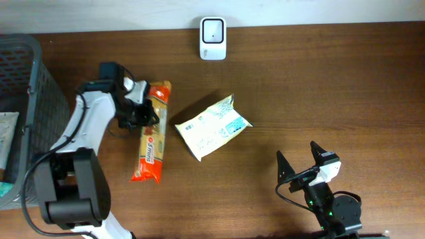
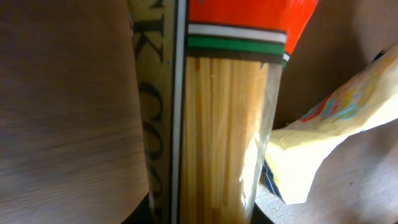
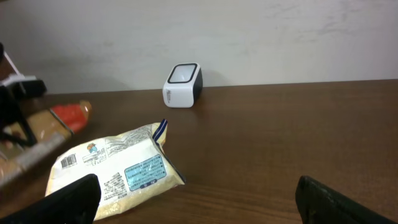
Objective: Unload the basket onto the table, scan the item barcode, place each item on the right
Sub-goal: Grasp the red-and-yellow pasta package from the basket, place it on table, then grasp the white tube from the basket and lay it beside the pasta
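A long spaghetti packet (image 1: 151, 136) with orange ends is held up just above the wooden table, left of centre. My left gripper (image 1: 147, 114) reaches in from the packet's left near its upper part. In the left wrist view the packet (image 2: 217, 124) fills the space between the jaws, with a dark finger pressed against each side, so my left gripper (image 2: 202, 219) is shut on it. The white barcode scanner (image 1: 213, 38) stands at the table's back edge, also seen as the scanner (image 3: 182, 86) in the right wrist view. My right gripper (image 1: 300, 159) rests open near the front right with nothing in it.
A pale yellow food bag (image 1: 212, 127) lies in the middle of the table, just right of the spaghetti packet, printed side up (image 3: 115, 171). A grey mesh basket (image 1: 33, 73) with some packets inside stands at the left edge.
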`<state>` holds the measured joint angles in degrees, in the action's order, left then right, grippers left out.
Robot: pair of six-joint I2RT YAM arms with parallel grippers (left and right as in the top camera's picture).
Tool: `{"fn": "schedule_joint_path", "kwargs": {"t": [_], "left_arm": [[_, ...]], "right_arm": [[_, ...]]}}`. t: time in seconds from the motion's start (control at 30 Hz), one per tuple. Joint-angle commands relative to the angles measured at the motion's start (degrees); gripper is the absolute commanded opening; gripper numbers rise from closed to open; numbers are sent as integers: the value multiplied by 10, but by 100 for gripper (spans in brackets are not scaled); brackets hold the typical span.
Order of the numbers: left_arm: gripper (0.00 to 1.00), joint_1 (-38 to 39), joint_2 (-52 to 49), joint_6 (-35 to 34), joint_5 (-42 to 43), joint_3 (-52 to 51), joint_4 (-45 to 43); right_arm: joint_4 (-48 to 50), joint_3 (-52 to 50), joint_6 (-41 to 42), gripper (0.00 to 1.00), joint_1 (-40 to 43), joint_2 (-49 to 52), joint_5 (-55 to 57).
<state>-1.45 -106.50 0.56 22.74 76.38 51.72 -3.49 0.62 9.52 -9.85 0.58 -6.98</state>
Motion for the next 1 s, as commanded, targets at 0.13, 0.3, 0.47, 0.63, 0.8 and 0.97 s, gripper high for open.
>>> {"fn": "schedule_joint_path", "kwargs": {"t": [0.13, 0.3, 0.47, 0.63, 0.8, 0.97], "left_arm": [[100, -3, 31, -14, 45, 29, -30], [99, -67, 141, 33, 43, 273, -22], [100, -151, 222, 99, -198, 341, -43], [99, -270, 160, 11, -403, 288, -37], [100, -332, 89, 71, -476, 184, -67], [99, -383, 20, 191, -459, 86, -149]], "right_arm": [[-2, -3, 4, 99, -3, -4, 1], [-2, -3, 4, 99, -3, -4, 1], [-2, -3, 4, 99, -3, -4, 1], [-2, -3, 4, 99, -3, -4, 1], [-2, -3, 4, 99, -3, -4, 1], [-2, -3, 4, 99, -3, -4, 1]]}}
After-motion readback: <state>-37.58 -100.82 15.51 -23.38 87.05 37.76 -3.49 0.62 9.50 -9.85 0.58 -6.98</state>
